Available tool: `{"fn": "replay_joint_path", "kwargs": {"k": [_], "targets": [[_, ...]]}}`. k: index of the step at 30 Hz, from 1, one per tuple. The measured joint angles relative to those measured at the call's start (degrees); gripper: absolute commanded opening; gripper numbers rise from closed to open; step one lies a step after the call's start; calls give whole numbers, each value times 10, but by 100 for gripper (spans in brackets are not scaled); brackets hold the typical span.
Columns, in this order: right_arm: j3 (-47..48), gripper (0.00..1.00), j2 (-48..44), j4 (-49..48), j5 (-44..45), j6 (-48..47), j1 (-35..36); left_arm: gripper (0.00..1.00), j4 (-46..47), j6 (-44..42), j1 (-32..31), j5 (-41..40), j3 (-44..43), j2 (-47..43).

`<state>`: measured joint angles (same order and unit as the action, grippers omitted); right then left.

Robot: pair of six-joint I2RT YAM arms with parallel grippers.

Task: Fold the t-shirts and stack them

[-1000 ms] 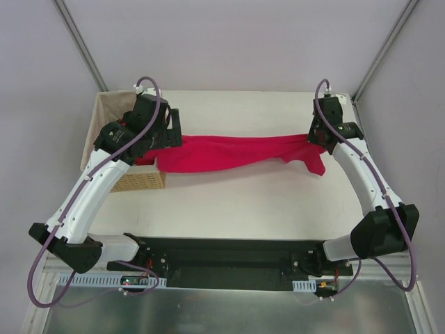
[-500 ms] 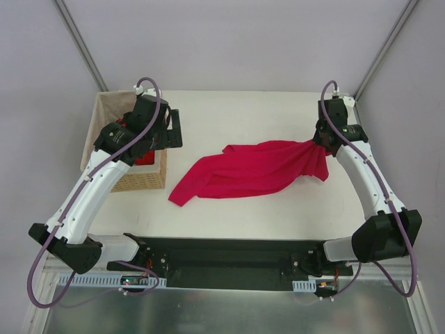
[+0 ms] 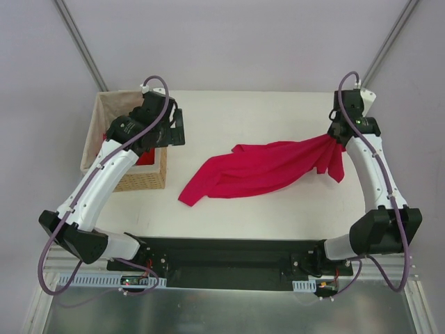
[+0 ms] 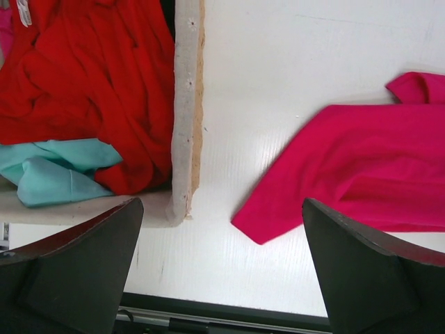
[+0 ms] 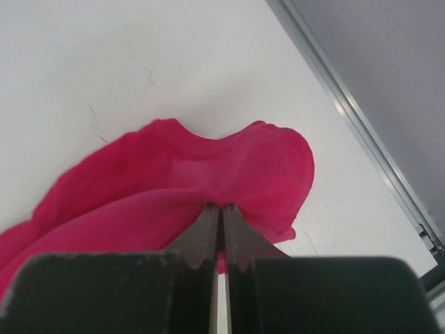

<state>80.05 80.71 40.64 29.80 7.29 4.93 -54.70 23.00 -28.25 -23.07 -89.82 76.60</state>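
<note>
shirt, magenta [image 3: 264, 172], sprawls across mid surface, long axis left-right. right end is bunched & pinched by right jaws, pressed tight on cloth nr right edge. free left tip lies nr basket [image 3: 142, 182]. left jaws, spread wide over basket's rim, are nearer that tip. red shirts [image 4: 90, 69] sit in basket.

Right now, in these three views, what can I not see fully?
Top view: the left arm covers most of the basket; its contents barely show.
Left wrist view: the red t-shirts run off the top edge, uncountable; the magenta t-shirt is cut by the right edge.
Right wrist view: the shut right jaws hide which part of that shirt they pinch.
</note>
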Motion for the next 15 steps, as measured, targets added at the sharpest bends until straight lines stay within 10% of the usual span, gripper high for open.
{"fn": "replay_joint_path", "kwargs": {"k": [10,13,15], "targets": [[-4,1,83,-27,-5,7,-37,99,20,-1,17,0,0,30],[-10,25,103,-27,-5,8,-40,99,29,-1,29,0,11,34],[-10,65,104,-28,-6,11,-43,99,35,-1,40,-2,11,44]]}}
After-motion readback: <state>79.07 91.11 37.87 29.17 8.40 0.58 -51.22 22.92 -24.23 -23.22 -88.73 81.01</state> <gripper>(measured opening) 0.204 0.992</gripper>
